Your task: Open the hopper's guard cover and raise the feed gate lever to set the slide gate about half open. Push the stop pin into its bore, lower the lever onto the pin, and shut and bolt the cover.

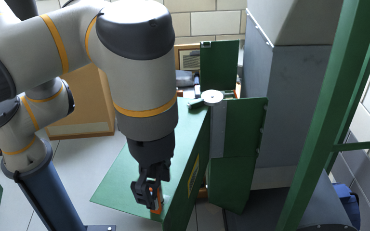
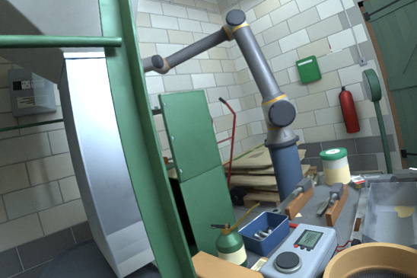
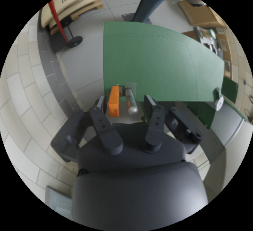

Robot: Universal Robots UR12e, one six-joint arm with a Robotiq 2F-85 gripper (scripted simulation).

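Note:
At the near lower corner of the green guard cover [image 1: 152, 148], an orange bolt handle [image 3: 113, 104] and a steel bolt rod [image 3: 131, 103] sit side by side at the cover's edge. My gripper [image 3: 124, 104] hangs over that corner, open and holding nothing, with handle and rod lying between its fingers. The cover stands swung open, away from the hopper's grey chute [image 1: 270, 94]. A round steel disc [image 1: 212, 97] with a short green stub sits at the cover's far upper corner. The feed gate lever and stop pin are hidden from me.
Behind the cover a green hinged panel [image 1: 219, 65] stands upright beside a cluttered bench. A green frame post [image 1: 324, 120] crosses the right side. Cardboard [image 1: 81, 103] lies on the floor behind my arm, and a red hand truck [image 3: 62, 29] stands by stacked boards.

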